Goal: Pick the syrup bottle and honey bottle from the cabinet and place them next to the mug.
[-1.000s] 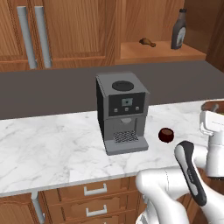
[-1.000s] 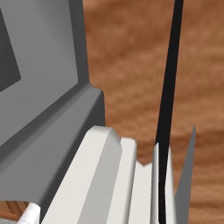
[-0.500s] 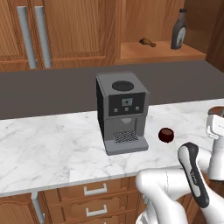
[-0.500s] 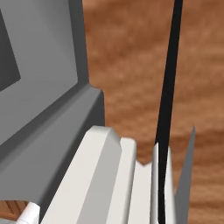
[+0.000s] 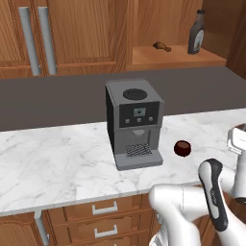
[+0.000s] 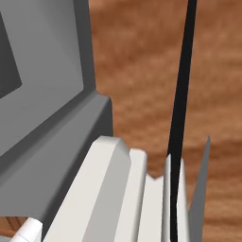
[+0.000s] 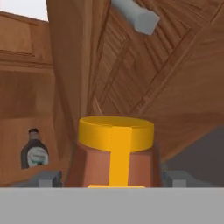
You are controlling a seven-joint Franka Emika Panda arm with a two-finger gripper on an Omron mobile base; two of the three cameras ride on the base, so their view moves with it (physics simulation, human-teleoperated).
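You are carrying the honey bottle (image 7: 116, 153) between wide-spread jaws, away from the cabinet (image 5: 178, 56), while the syrup bottle (image 5: 196, 33) is waiting on its shelf and the mug (image 5: 182, 148) is sitting alone on the table (image 5: 57, 158).

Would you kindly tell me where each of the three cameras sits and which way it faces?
Left base view: behind the arm to its left, looking forward and down over the white marble counter at the grey coffee machine, small dark maroon mug and open reddish wooden cabinet; white arm links show at lower right.
Right base view: behind the arm to its right, facing brown wood up close.
Hand view: on the hand, looking along the gripper at the amber honey bottle with its yellow top.
Shared: the tall dark syrup bottle appears in the left base and hand views.
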